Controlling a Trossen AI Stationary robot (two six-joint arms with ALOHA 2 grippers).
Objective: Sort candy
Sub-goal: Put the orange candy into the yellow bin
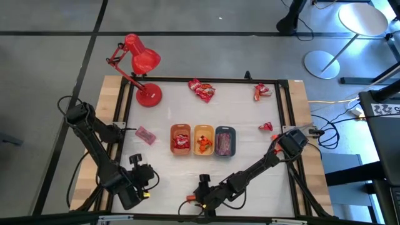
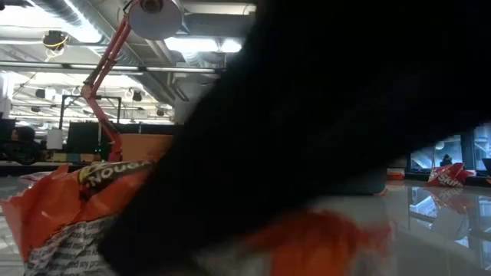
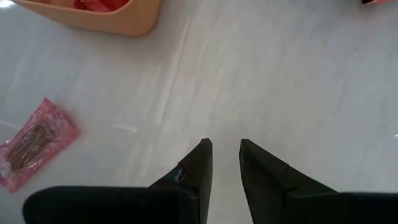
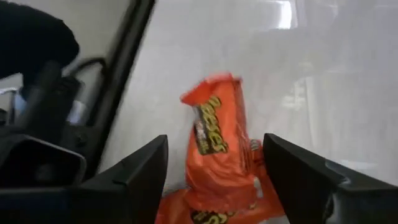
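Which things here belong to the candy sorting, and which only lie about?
For the job:
- orange Reese's candy between right gripper fingers
- pink candy
- red candies
- three trays
- left gripper, waiting

Lying about:
- red desk lamp

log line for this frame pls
right gripper: open, around orange candy at near table edge | left gripper: slightly open, empty, near pink candy | trays: partly filled

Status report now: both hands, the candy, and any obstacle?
Right hand open around orange candy at near table edge. Left hand slightly open, empty, over bare table; pink candy nearby. Nothing blocking.
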